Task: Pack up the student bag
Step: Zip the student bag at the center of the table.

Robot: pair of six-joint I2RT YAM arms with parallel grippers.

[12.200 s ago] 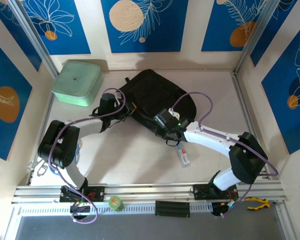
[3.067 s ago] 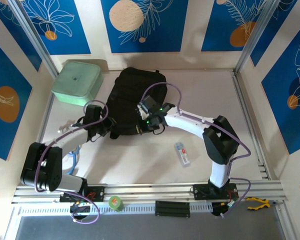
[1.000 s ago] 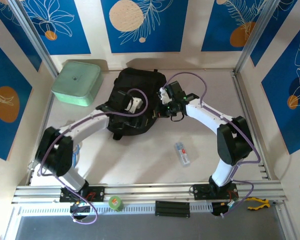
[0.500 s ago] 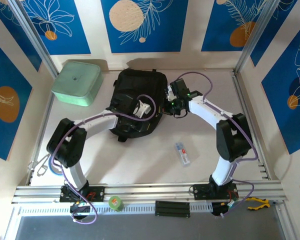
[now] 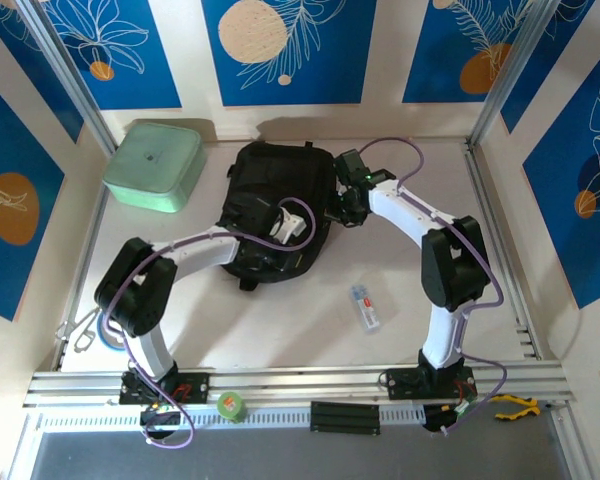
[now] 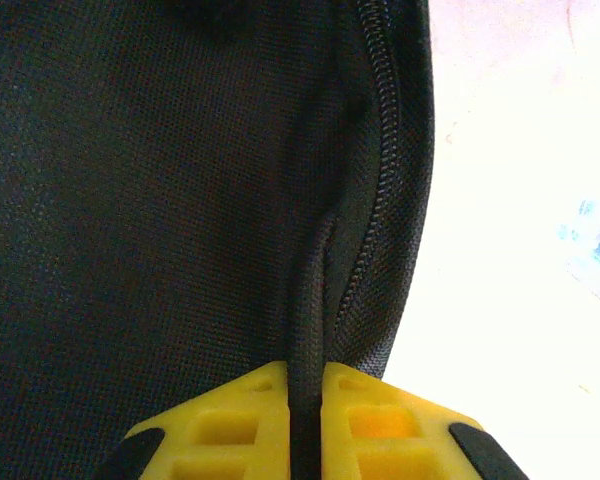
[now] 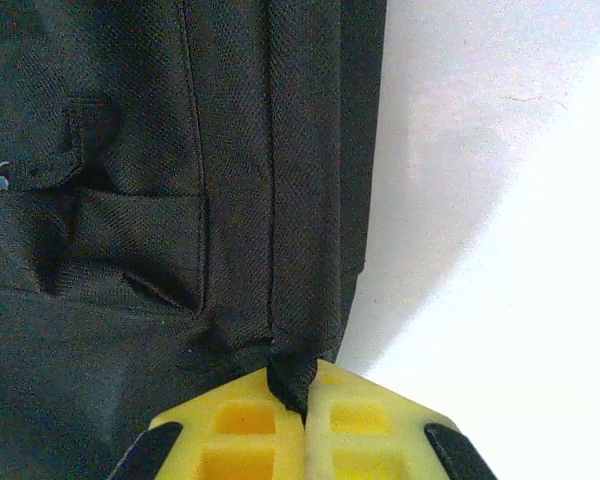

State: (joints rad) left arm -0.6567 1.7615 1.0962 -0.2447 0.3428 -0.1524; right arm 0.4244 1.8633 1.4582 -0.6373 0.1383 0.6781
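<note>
The student bag (image 5: 275, 205) lies far-middle on the tabletop (image 5: 410, 290), long axis pointing away from the arms, with left fingers (image 6: 235, 415) pinching a fold beside its zipper (image 6: 385, 200) and right fingers (image 7: 360, 415) clamped on, seemingly, its right edge.

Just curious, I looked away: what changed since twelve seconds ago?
The backpack slid left and turned lengthwise. The left end effector crossed to its right side, the right end effector to its right edge; both now pinch fabric. Mint-green box and small packet stayed.
</note>
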